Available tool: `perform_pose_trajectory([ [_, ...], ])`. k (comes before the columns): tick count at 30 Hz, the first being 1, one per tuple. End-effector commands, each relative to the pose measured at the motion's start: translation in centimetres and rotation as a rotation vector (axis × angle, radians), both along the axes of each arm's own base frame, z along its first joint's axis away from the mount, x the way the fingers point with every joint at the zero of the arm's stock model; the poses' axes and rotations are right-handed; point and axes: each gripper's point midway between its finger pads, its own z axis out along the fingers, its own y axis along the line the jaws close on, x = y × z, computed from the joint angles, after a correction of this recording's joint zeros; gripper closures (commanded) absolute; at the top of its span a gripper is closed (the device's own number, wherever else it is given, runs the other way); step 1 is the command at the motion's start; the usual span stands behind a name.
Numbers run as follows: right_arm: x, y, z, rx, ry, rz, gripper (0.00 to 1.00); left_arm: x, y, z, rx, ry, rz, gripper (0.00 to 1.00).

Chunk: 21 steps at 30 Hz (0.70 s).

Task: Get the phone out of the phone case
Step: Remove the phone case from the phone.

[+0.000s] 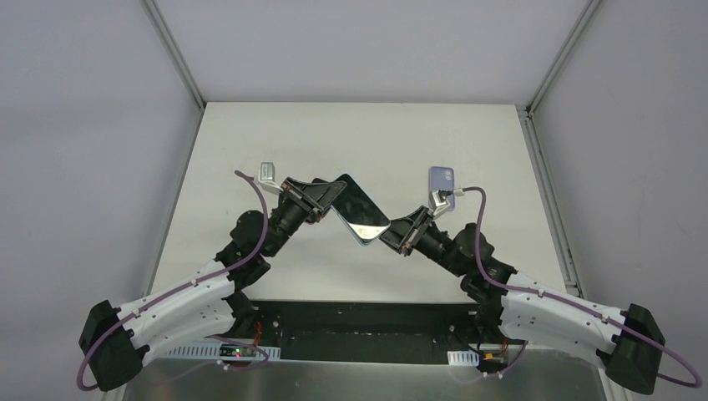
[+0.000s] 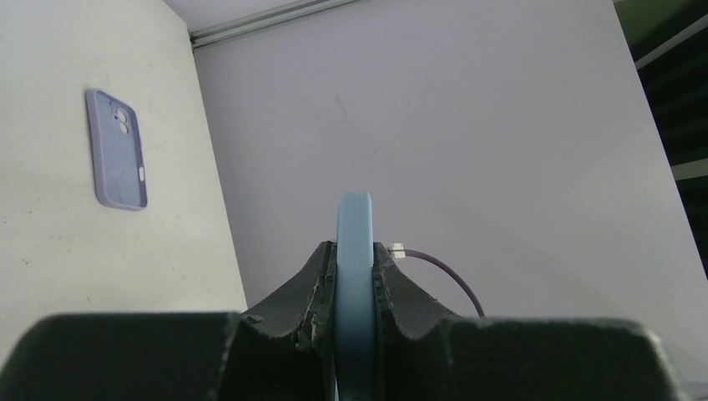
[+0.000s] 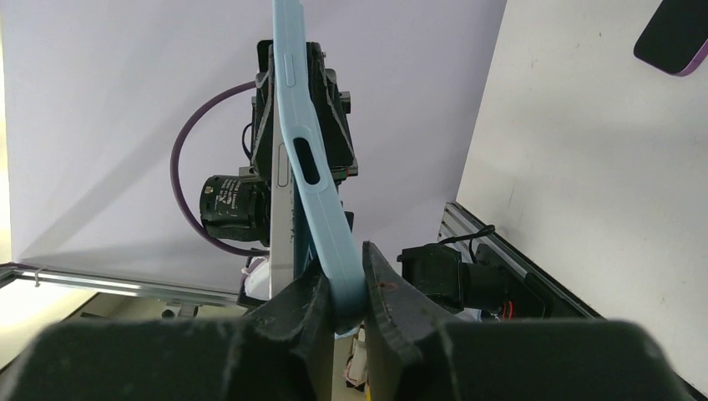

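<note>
A phone with a dark screen in a light-blue case (image 1: pixel 361 209) is held in the air between both grippers over the table's middle. My left gripper (image 1: pixel 330 199) is shut on its upper-left end; in the left wrist view the case's blue edge (image 2: pixel 354 242) stands between the closed fingers of that gripper (image 2: pixel 355 255). My right gripper (image 1: pixel 391 235) is shut on the lower-right corner. In the right wrist view the right gripper (image 3: pixel 344 284) pinches the blue case (image 3: pixel 302 159), whose near corner bends away from the phone's silver edge (image 3: pixel 280 225).
An empty lavender phone case (image 1: pixel 442 180) lies flat on the white table (image 1: pixel 275 142) just beyond the right gripper; it also shows in the left wrist view (image 2: pixel 117 149). Grey walls enclose the table.
</note>
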Motion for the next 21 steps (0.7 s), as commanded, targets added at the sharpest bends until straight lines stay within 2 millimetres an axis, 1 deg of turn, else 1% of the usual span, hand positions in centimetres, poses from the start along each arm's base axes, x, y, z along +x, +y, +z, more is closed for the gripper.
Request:
perform_pose_trajectory([
  [1,-1.0,0.0,4.7,0.086,-0.093,0.041,0.89,-0.9,-0.5,0.8,-0.013,-0.047,-0.035,1.0],
  [5,-0.9,-0.1,4.8,0.088,-0.102,0.033,1.0,-0.9,-0.5,0.4,0.004,-0.049,-0.036,1.0],
  [6,-0.9,-0.2,4.8,0.087,-0.106,0.029,1.0,-0.9,-0.5,0.2,0.008,-0.049,-0.036,0.99],
  [11,-1.2,-0.9,4.7,0.096,-0.125,0.017,1.0,-1.0,-0.5,0.0,0.041,-0.078,-0.03,0.66],
  [14,-1.4,-1.3,4.9,0.111,-0.142,0.015,1.0,-0.8,0.0,-0.2,0.055,-0.087,-0.002,0.5],
  [17,-0.9,-1.6,4.7,0.112,-0.131,-0.014,1.0,-0.4,0.5,-0.8,0.062,-0.077,0.032,0.4],
  [19,-0.9,-1.6,4.5,0.109,-0.123,-0.015,1.0,-0.3,0.8,-1.0,0.074,-0.082,0.047,0.3],
  [21,-0.7,-1.9,4.1,0.102,-0.114,-0.027,1.0,-0.1,1.5,-1.3,0.094,-0.096,0.08,0.28],
])
